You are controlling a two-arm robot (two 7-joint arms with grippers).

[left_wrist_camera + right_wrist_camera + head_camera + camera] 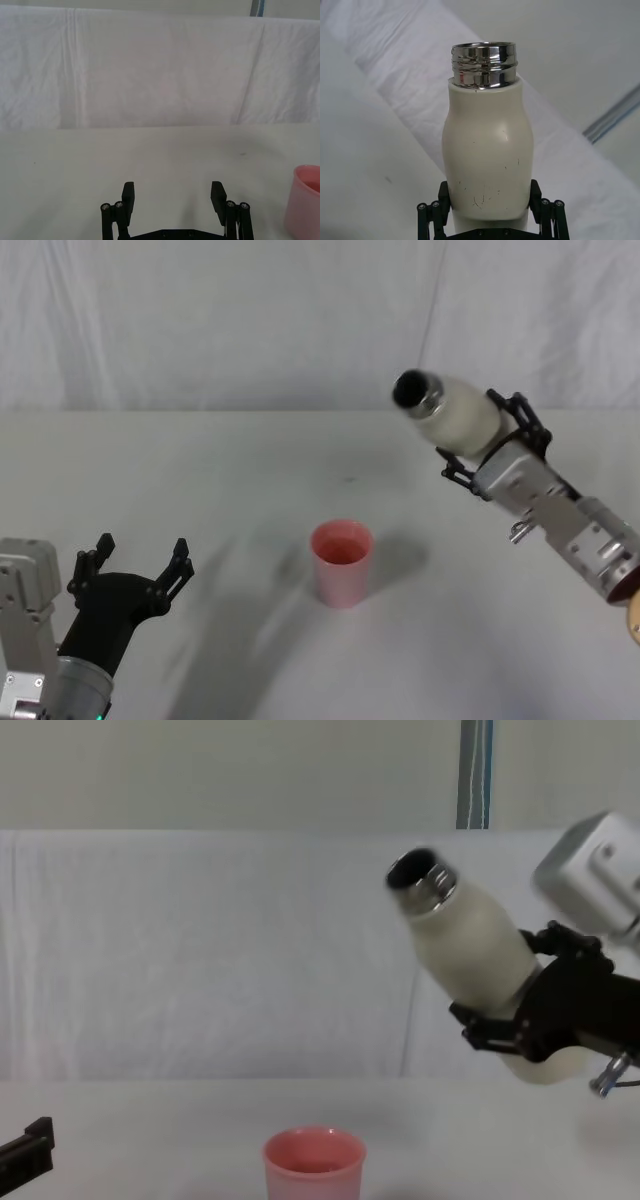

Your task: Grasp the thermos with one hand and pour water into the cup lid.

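Right end effector (487,445): closed around the lower body of the thermos (455,413), holding it in the air above the desk (250,460)
Thermos: tilted, its open steel neck (420,878) points up and toward the robot's left, higher than the cup lid (341,562) and to its right
Cup lid: pink, upright on the desk, near the middle
Left end effector (137,558): fingers spread apart, holding nothing, low at the near left, well apart from the cup lid
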